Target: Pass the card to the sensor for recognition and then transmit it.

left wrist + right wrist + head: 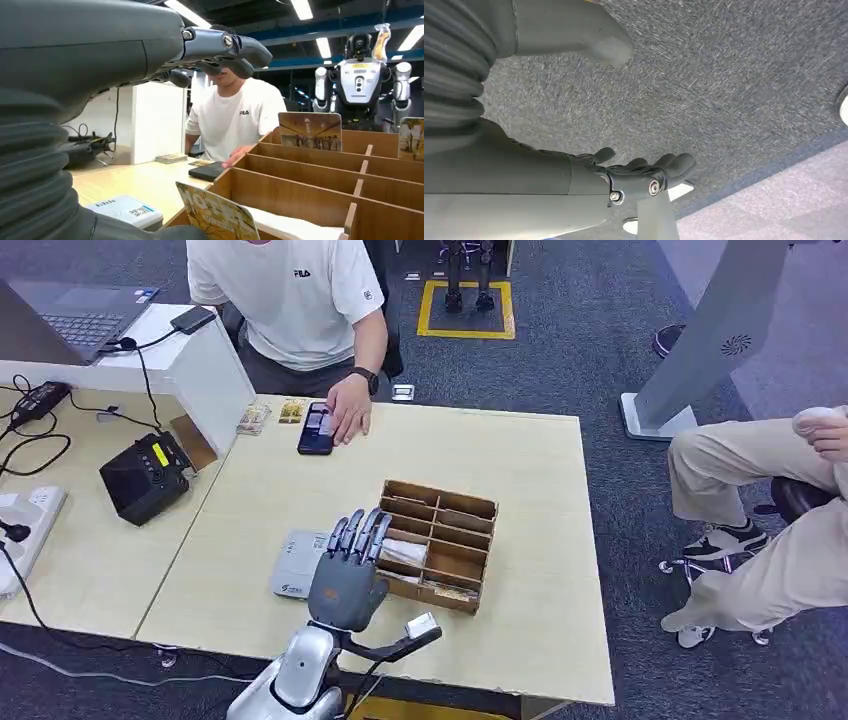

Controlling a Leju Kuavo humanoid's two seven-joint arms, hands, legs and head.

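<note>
Cards stand upright in the wooden box [437,543] on the table [520,470], sorted into slots so an edge sticks up for picking; one card [216,214] leans at the near corner just below the left robot hand [352,565]. That robot hand hovers over the box's near-left slots with fingers spread and nothing held, apparently lined up to take a card. The white sensor [297,563] lies just beside the box, a short carry away. The right robot hand [644,172] hangs over the carpet, fingers nearly straight, empty.
</note>
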